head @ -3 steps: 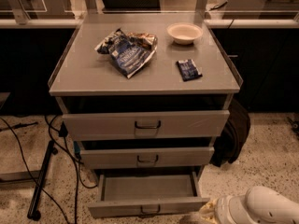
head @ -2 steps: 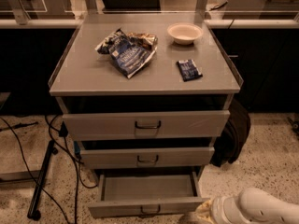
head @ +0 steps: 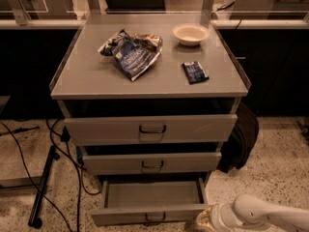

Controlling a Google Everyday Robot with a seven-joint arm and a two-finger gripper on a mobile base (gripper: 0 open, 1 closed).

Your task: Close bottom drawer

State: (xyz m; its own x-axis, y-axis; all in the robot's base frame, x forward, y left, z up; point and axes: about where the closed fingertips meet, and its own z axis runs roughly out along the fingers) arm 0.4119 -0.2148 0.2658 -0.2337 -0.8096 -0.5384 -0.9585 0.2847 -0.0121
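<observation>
Grey metal cabinet (head: 87, 76) fills the middle of the view, standing on a speckled floor (head: 270, 168). Its top drawer (head: 106, 128) and middle drawer (head: 111, 163) each stand a little way out. The bottom drawer (head: 154, 195), lowest and nearest the floor, is pulled well out, so its inside shows from above. The robot's white arm (head: 263, 212) comes in from the lower right corner. A crumpled blue snack bag (head: 133, 54) lies on the cabinet top, with a pale bowl (head: 191, 34) behind and to its right. The gripper (head: 203, 220) sits low, just beside the right end of the bottom drawer's front panel; whether it is spread or pressed together cannot be told. A small dark packet (head: 195, 72) lies in front of the bowl.
</observation>
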